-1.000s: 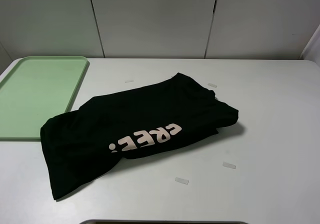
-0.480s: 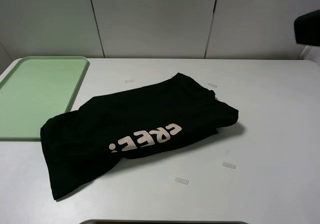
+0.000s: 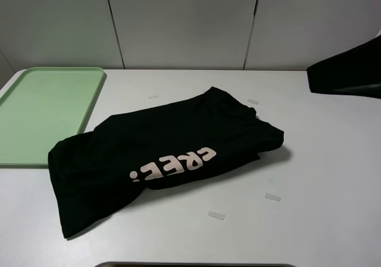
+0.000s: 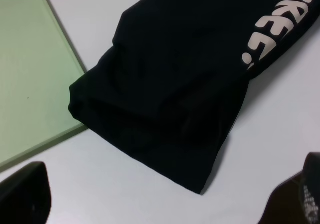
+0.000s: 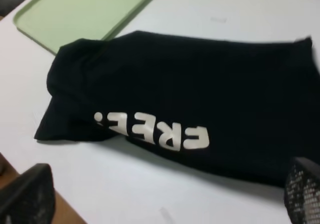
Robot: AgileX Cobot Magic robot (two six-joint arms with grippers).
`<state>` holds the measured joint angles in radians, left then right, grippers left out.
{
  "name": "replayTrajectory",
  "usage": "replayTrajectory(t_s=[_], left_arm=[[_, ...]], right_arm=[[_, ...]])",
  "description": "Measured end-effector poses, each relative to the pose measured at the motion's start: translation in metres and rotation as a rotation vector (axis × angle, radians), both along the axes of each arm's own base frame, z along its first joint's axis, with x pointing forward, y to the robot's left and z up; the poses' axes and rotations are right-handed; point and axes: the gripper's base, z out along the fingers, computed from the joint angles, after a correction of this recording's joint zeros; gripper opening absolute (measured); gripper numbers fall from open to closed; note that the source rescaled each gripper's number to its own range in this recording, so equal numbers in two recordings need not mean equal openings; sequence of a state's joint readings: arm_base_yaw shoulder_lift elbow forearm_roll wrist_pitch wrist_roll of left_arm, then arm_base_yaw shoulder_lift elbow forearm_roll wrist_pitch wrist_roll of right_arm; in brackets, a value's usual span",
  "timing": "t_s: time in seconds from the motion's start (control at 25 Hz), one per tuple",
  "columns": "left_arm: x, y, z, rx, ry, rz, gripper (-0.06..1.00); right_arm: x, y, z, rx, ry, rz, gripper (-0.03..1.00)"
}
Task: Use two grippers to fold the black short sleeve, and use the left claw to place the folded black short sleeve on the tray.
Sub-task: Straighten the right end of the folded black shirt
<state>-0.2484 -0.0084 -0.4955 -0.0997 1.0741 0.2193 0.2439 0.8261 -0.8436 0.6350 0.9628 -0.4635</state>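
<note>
left gripper (image 4: pixel 160 199): jaws set wide apart; black fingers (image 4: pixel 22 196) seen only at their tips, one at each side of the wrist view; empty; held aloft, touching nothing; right gripper (image 5: pixel 165 194): jaws set wide apart; black fingertips (image 5: pixel 304 190) with a dimpled pad face; empty; held aloft; right arm (image 3: pixel 348 73): dark blurred wedge at the right edge of the high view; joints not discernible.

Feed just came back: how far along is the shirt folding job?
Done: the black T-shirt already lies loosely doubled over on the table. In hand: nothing; left tool and right tool hover open above it. Left: tidy the fold, then left tool carries it onto the green tray.
</note>
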Motion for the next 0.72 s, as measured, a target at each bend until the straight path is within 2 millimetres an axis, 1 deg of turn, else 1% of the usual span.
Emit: replayTrajectory(t_s=[0.12,0.24,0.32,0.44,0.6,0.68,0.72], left_arm=[[0.0,0.0,0.0,0.0,0.0,0.0,1.0],[0.0,0.0,0.0,-0.001,0.0,0.001,1.0],[0.0,0.0,0.0,-0.001,0.0,0.001,1.0],[0.0,0.0,0.0,-0.001,0.0,0.001,1.0],[0.0,0.0,0.0,-0.001,0.0,0.001,1.0],[0.0,0.0,0.0,-0.001,0.0,0.001,1.0],[0.0,0.0,0.0,-0.001,0.0,0.001,1.0]], right_arm=[[0.021,0.007,-0.015,-0.012,0.096,0.021,1.0],[0.047,0.016,-0.039,-0.03,0.234,0.044,1.0],[0.065,0.021,-0.06,-0.051,0.324,0.059,1.0],[0.087,0.028,-0.091,-0.069,0.434,0.093,1.0],[0.109,0.037,-0.128,-0.07,0.537,0.139,1.0],[0.119,0.039,-0.136,-0.084,0.542,0.166,1.0],[0.127,0.041,-0.136,-0.096,0.529,0.177,1.0]])
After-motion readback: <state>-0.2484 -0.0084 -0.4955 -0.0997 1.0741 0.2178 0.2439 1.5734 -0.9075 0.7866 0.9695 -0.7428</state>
